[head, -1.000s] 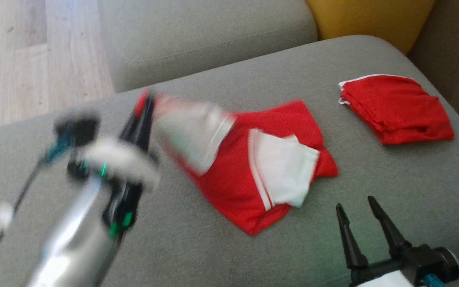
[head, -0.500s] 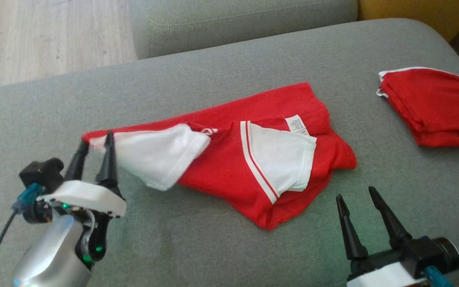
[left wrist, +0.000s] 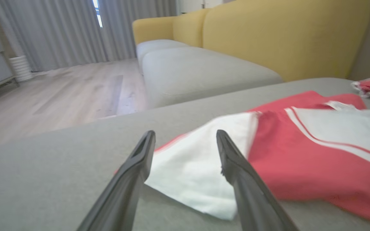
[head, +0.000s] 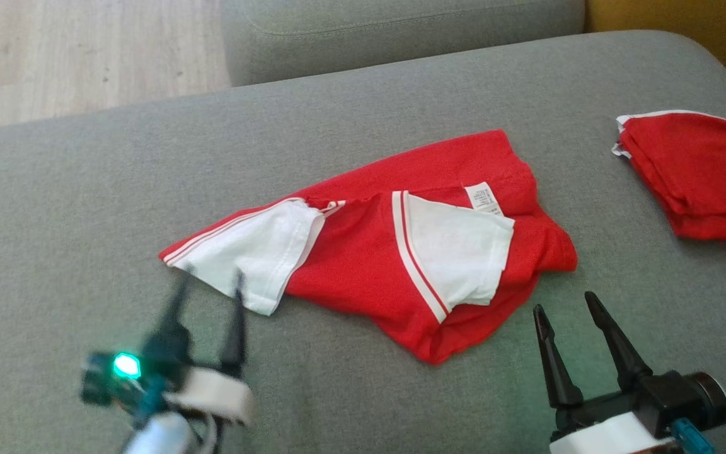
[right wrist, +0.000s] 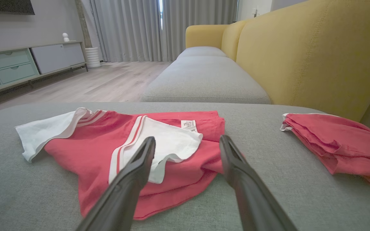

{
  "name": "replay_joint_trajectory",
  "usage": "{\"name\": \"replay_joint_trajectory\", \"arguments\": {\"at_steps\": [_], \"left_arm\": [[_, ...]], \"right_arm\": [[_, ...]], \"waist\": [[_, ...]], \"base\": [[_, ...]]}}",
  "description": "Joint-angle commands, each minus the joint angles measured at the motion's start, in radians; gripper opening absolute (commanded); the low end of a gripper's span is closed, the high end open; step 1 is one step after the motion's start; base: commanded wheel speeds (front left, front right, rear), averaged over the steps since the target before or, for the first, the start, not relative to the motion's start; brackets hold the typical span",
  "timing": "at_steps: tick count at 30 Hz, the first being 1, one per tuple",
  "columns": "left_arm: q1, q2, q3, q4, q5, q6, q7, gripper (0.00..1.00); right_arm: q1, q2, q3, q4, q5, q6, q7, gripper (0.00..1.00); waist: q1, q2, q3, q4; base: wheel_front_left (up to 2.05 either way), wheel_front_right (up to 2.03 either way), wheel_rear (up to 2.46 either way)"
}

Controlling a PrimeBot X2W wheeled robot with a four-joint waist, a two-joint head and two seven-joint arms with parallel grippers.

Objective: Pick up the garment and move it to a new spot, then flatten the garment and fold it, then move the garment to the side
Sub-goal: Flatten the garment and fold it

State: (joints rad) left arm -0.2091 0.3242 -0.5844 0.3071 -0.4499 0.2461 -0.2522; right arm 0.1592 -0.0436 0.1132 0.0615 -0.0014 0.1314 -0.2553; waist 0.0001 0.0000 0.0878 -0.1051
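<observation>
at the near edge of the grey sofa cushion [head: 73, 208], the left tool [head: 212, 273] and right tool [head: 563, 302] both stand wide, holding nothing — just beyond them the red-and-white garment [head: 363, 265] lies spread, rumpled; farther right, a folded red garment [head: 691, 170] sits apart.

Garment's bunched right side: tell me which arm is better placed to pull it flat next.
Right. The right gripper is open and aimed at that bunched side from close by. The left gripper, also open, sits across the garment at the spread white sleeve, farther from it.
</observation>
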Motion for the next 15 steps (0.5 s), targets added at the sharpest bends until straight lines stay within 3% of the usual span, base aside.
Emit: {"name": "replay_joint_trajectory", "arguments": {"at_steps": [1,6,11,15], "left_arm": [[-0.005,-0.014,0.024,-0.008,0.013,-0.007,-0.009,1.00],[0.016,-0.124,0.031,0.125,-0.054,-0.094,-0.009,1.00],[-0.054,-0.182,0.029,0.299,-0.078,-0.109,0.009,1.00],[-0.133,-0.227,0.057,0.393,-0.115,-0.156,-0.002,1.00]], "right_arm": [[-0.025,-0.007,0.023,-0.028,-0.007,-0.001,-0.006,1.00],[-0.029,-0.007,0.024,-0.028,-0.013,-0.001,-0.006,1.00],[-0.042,-0.007,0.033,-0.025,-0.022,-0.001,-0.006,1.00],[-0.055,-0.007,0.037,-0.024,-0.030,-0.001,-0.006,1.00]], "waist": [[-0.0001,0.0000,-0.004,0.009],[-0.0001,0.0000,0.002,0.033],[-0.0001,0.0000,0.025,0.045],[-0.0001,0.0000,0.047,0.048]], "base": [[0.00,0.00,0.00],[0.00,0.00,0.00],[0.00,0.00,0.00],[0.00,0.00,0.00]]}}
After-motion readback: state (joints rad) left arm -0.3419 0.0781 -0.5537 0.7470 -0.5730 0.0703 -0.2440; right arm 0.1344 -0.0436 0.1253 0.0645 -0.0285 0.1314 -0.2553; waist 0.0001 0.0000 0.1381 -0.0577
